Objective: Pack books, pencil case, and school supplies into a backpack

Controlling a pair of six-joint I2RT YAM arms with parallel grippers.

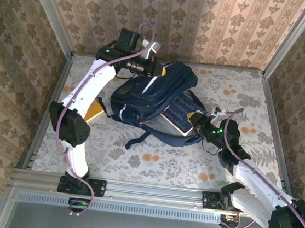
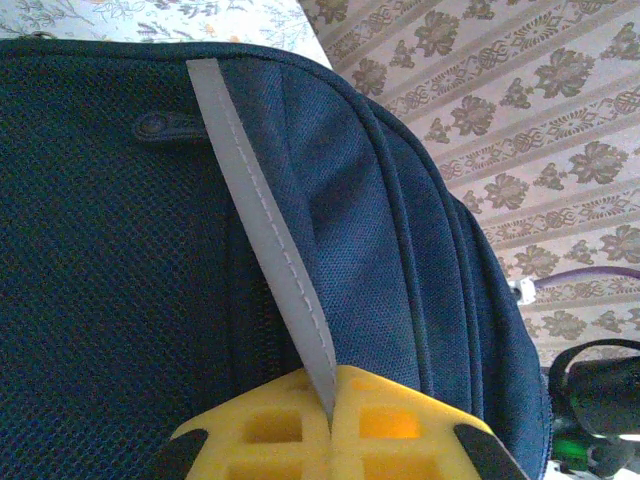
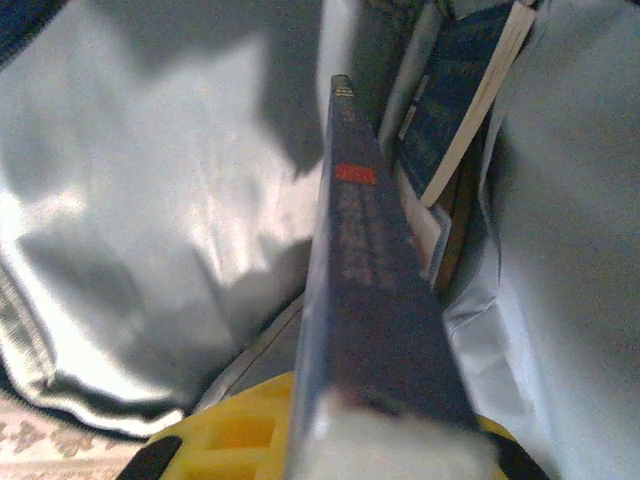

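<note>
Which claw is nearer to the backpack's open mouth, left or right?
Right. The right claw sits at the open mouth, shut on a navy book pointing into it. The left claw grips the white stripe at the backpack's far end.

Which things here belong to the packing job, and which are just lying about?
Job:
- large navy fabric backpack, its grey strip pinched by the left end effector
- thin dark navy book, held by the right end effector
- blue book, inside the backpack
- flat yellow book, on the table

Lying about:
- floral table cover
- patterned wall panels
</note>
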